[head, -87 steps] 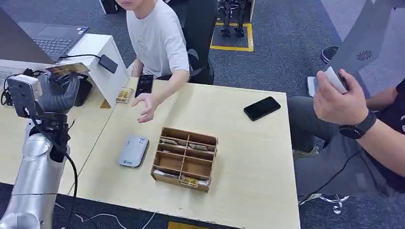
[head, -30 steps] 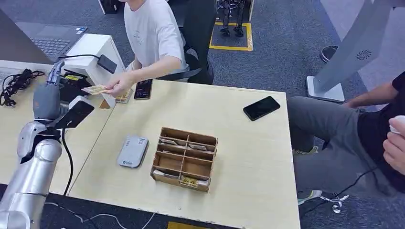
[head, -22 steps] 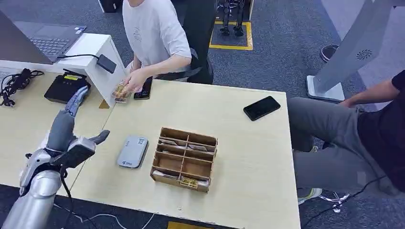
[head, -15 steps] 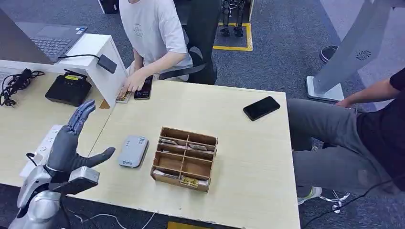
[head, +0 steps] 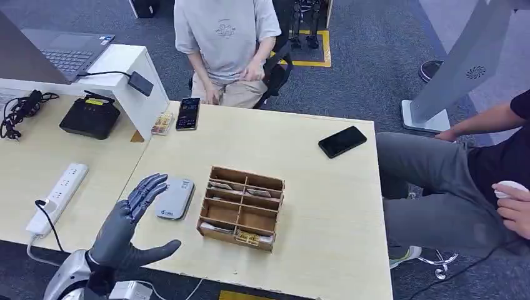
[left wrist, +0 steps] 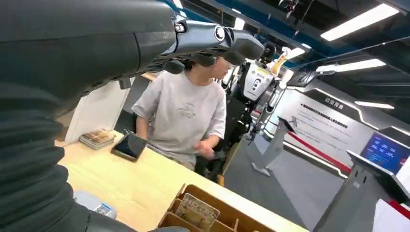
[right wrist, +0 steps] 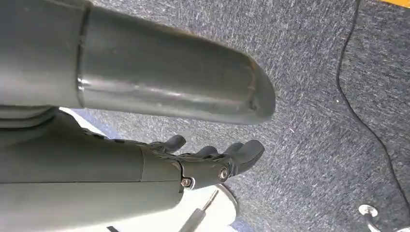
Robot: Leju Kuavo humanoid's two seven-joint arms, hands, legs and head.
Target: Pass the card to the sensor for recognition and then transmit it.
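My left hand [head: 131,226] hovers with its fingers spread and nothing in it over the table's front left corner, just left of the grey card sensor [head: 174,197]. In the left wrist view the left hand [left wrist: 111,43] is likewise empty, above the sensor [left wrist: 95,207]. A small stack of cards [head: 162,123] lies at the table's far left corner beside a phone [head: 188,114]; the stack [left wrist: 98,138] also appears in the left wrist view. More cards sit in the wooden divided box [head: 242,208]. My right hand [right wrist: 159,166] hangs over the carpet, fingers loosely extended, holding nothing.
A person in a grey shirt [head: 228,37] sits at the table's far side, one hand in lap, the other raised. Another person [head: 494,181] sits at the right. A black phone [head: 342,141] lies far right. A black device [head: 91,116] and power strip [head: 56,197] are on the left desk.
My left hand gave up the card to the seated person, who laid it on the stack and sat back. The empty hand came down and back to the table's front left.
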